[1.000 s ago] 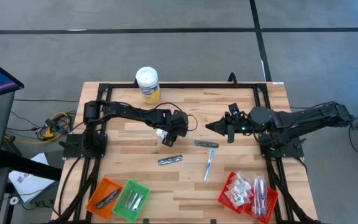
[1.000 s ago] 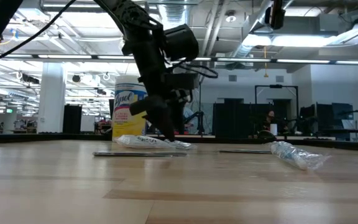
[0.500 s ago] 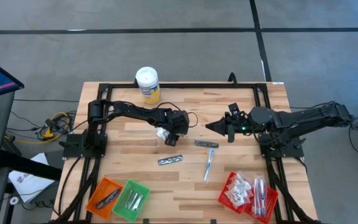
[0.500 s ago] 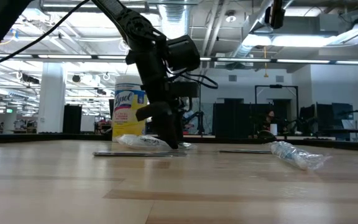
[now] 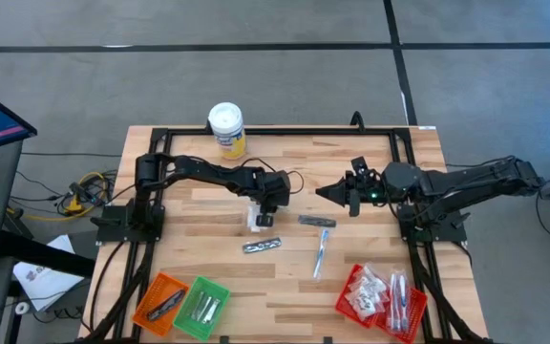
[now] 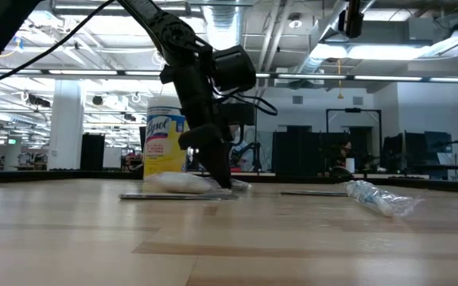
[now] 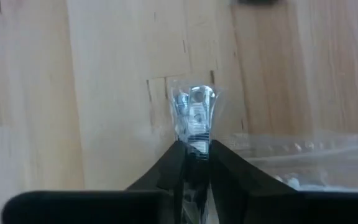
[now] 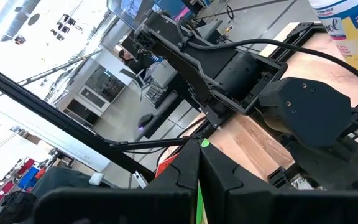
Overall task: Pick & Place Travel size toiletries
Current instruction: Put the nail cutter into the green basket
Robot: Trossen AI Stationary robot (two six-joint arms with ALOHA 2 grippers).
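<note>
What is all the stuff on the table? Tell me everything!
Clear wrapped packet: one, clear and silvery, mid-table, pinched by the left gripper.
Silvery wrapped stick: one, nearer the front edge.
Dark narrow stick: one, mid-table.
Clear wrapped tube: one, beside the dark stick.
Wipes canister: one, yellow with white lid, back edge.
Orange basket: one, front left.
Green basket: one, beside the orange one.
Red baskets: two, front right, holding white sachets.
Left gripper: down at the table, closed on the packet.
Right gripper: shut, waiting mid-table.

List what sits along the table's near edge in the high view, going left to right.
Orange basket → green basket → red basket → second red basket, touching the first.
</note>
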